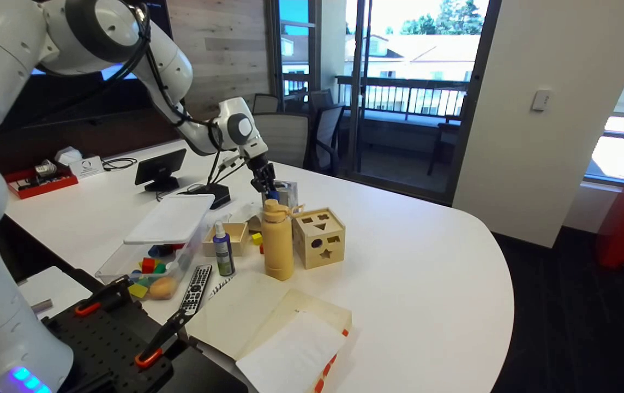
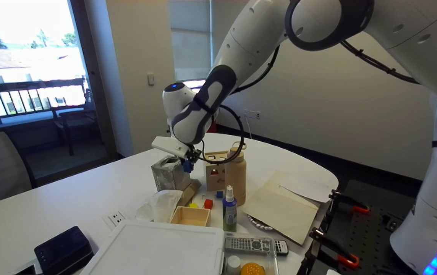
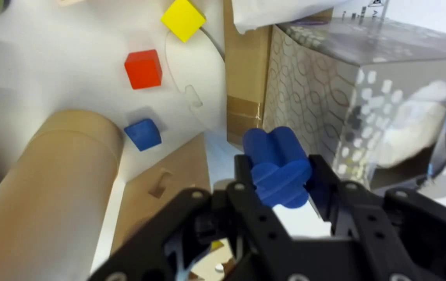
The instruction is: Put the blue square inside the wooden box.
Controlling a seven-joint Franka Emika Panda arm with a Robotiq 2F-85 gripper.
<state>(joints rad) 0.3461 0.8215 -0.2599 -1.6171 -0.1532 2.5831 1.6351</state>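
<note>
While the gripper [image 3: 279,171] holds a blue lobed block [image 3: 281,187], clamped from both sides, a separate blue cube [image 3: 144,134] rests on the surface [image 1: 410,273]. In the wrist view, take the gripper as dial center. The blue cube lies at half past nine; a red cube [image 3: 144,70] lies farther out at ten o'clock, and a yellow block [image 3: 183,19] at eleven o'clock. A patterned tissue box [image 3: 324,97] stands at two o'clock, just beside the held block; whether the two touch cannot be determined.

In an exterior view, relative to the gripper, the wooden box [image 1: 325,241] stands on the surface between four and five o'clock. Its visible faces carry shaped cutouts, among them a star and a triangle. A tan bottle [image 1: 278,243] stands upright just beside the box, at nine o'clock from it.

In an exterior view, relative to the wooden box, a shallow wooden tray [image 2: 190,216] sits at seven o'clock, and a purple spray bottle [image 2: 229,213] between five and six o'clock. The blue cube lies near the base at six o'clock.
</note>
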